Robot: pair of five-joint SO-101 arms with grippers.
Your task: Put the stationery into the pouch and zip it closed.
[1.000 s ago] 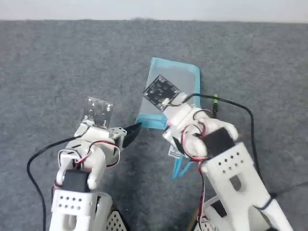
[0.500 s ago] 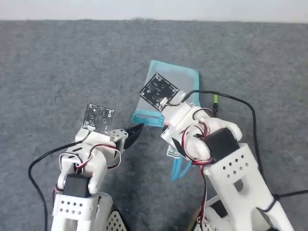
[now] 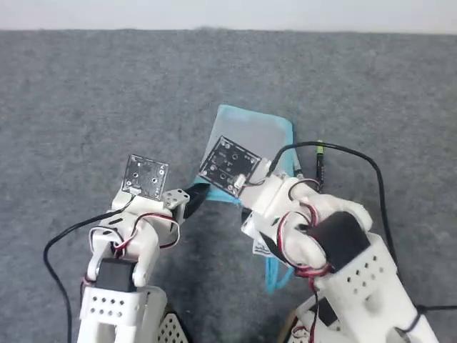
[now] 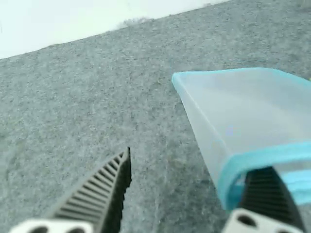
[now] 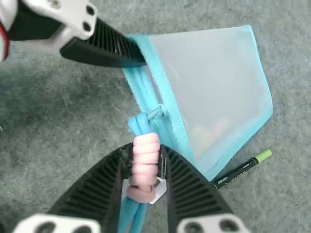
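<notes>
While right fingers (image 5: 187, 189) pinch the pink pull (image 5: 144, 167) at the pouch (image 5: 209, 87) mouth, the pouch's mouth end is held up off the grey surface (image 3: 107, 93) between both arms; left fingers (image 4: 104, 194) spread wide, one touching its blue edge. Pen (image 5: 240, 171) outside, just beside the pouch.

Soft, even light falls from above on the grey tabletop (image 3: 86, 86). Faint shadows with soft edges lie on the tabletop just beside the pouch (image 3: 250, 132) and under the two arms near it. Light passes through the pouch's see-through side, which looks pale and milky. Beyond the pouch, the wall (image 4: 58, 19) is bright white. The pink zip pull (image 5: 145, 167) at the pouch's mouth is evenly lit.
</notes>
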